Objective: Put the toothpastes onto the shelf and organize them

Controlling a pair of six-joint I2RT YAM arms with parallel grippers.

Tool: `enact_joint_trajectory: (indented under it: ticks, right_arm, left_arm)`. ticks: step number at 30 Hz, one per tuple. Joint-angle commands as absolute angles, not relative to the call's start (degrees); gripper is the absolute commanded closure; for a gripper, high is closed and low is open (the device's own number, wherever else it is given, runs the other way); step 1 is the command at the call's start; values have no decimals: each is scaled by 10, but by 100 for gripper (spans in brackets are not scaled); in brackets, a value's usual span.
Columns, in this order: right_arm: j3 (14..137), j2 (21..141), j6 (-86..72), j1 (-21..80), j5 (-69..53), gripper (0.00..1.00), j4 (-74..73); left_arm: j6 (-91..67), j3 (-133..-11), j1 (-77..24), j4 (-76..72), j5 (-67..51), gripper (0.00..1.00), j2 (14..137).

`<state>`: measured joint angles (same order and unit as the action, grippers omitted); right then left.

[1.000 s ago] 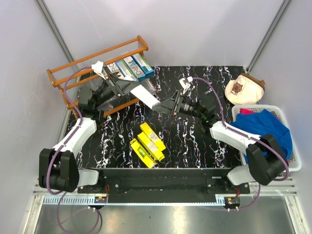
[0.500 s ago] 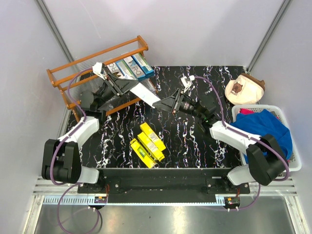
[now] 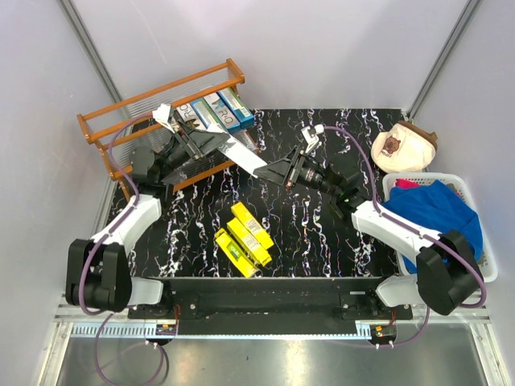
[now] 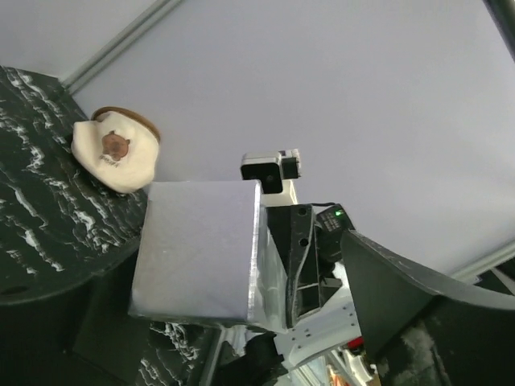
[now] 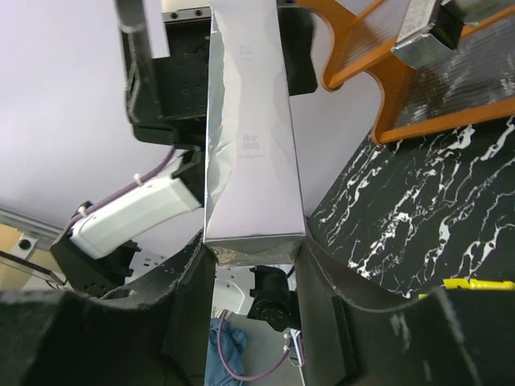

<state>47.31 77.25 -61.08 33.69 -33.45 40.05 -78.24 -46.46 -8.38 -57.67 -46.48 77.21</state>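
A silver-grey toothpaste carton (image 3: 241, 156) hangs in the air between my two grippers, just in front of the orange-brown shelf (image 3: 161, 92). My right gripper (image 3: 268, 170) is shut on its near end; in the right wrist view both fingers (image 5: 193, 289) press against the sides of the carton (image 5: 251, 145). At the carton's far end my left gripper (image 3: 214, 144) stands open, and its finger (image 4: 402, 297) sits apart from the carton (image 4: 201, 249). Blue-teal toothpastes (image 3: 216, 111) lie on the shelf's right end. Three yellow toothpastes (image 3: 245, 236) lie on the black marbled table.
A white basket (image 3: 486, 273) holding blue cloth stands at the right edge. A cream round object (image 3: 404, 146) lies behind it and also shows in the left wrist view as a cream lump (image 4: 113, 153). The shelf's left part (image 3: 113, 129) holds no cartons.
My right gripper has shut on the silver-grey carton's end. My left gripper has opened and let go of it. The carton stays in about the same place.
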Motion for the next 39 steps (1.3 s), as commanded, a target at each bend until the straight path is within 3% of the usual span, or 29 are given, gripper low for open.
enact_joint_trajectory:
  ticks: [1,5,10,14,17,25,39]
  right_arm:
    - [496,747,-593,337,-313,86,392]
    - [483,737,-592,337,-301,89,376]
    - [465,714,-580,334,-280,92,325]
    - [448,707,-569,332,-288,94,296]
    - [428,708,-562,332,-300,94,280]
    - [414,747,-514,331,-326,96,251]
    - [519,961,-512,327,-358,98,329]
  left_arm:
    - [-638,-503,-83,-417,-446,1,699]
    - [-513,-533,-83,-186,-370,1,661]
    - [-388,-575,-83,-2,-229,1,623]
    - [-358,-600,-84,162,-3,1,601]
    - [-347,-606,-84,206,88,1,587]
    - [-302,-611,-83,227,132,1,585]
    - [-269,-615,-83,223,107,1,602]
